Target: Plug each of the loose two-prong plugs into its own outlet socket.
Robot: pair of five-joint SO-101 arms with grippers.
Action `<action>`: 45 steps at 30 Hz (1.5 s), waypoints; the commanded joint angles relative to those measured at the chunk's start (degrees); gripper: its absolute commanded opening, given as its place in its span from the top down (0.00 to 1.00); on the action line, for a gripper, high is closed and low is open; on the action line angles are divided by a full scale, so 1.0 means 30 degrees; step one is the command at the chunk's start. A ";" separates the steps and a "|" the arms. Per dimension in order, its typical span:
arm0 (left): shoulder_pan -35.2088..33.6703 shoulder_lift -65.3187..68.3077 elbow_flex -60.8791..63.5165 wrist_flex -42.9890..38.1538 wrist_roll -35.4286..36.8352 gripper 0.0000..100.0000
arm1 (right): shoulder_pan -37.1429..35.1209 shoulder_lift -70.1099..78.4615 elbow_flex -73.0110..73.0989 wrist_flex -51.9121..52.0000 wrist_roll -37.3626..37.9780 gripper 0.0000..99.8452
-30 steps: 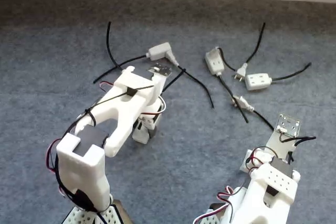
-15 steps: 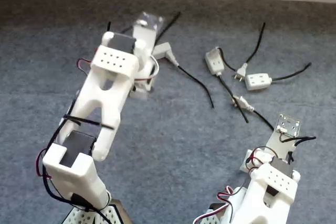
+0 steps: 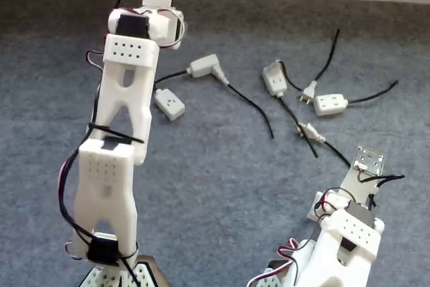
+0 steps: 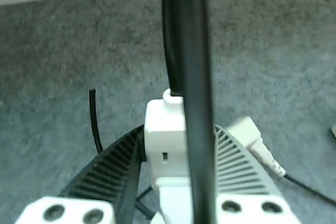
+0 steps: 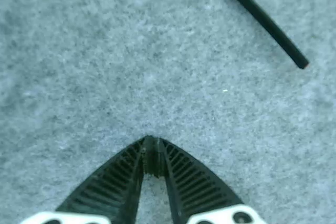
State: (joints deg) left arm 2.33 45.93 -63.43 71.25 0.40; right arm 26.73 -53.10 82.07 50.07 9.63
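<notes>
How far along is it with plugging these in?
Done: one plug is in a socket. In hand: the left tool grips a white connector above the carpet; the right tool is shut, empty. Left: loose plugs and sockets lie apart.

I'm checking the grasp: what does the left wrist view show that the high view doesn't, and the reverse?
Left wrist view adds: the left gripper closed on a white plug with a black cord. High view adds: the right arm, a socket beside the left arm, a second socket farther right with a small plug by it. Both show the angled plug on the carpet.
</notes>
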 commanded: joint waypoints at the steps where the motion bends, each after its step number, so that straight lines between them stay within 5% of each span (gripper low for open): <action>1: -0.0337 0.2916 -0.3648 -0.1875 -0.1495 0.91 | 0.0044 -0.0249 0.0015 -0.0249 0.0029 0.99; 10: -0.1158 0.8894 -0.5289 -0.5011 -0.2989 0.91 | 0.0015 -0.0249 0.0015 -0.0249 0.0029 0.99; 14: -0.1773 0.8864 -0.5465 -0.4894 -0.2960 0.78 | 0.0015 -0.0249 0.0015 -0.0249 0.0029 0.99; 27: -0.2418 0.7516 -1.0623 -0.0674 -0.2960 0.71 | 0.0015 -0.0249 0.0044 -0.0249 0.0029 0.99; 33: -0.1773 0.6403 -1.0623 0.5480 -0.2930 0.71 | 0.0015 -0.0249 0.0044 -0.0249 0.0029 0.99; 38: -0.1187 0.5231 -1.0505 0.9172 0.2168 0.71 | -0.0190 -0.0249 0.0044 -0.0249 0.0029 0.99; 45: -0.0923 0.5201 -0.8278 0.9641 1.0344 0.71 | -0.0396 -0.0249 0.0044 -0.0249 0.0059 0.99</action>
State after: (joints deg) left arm -2.33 65.54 -91.30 99.47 23.25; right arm 26.29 -53.10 82.07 50.07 9.63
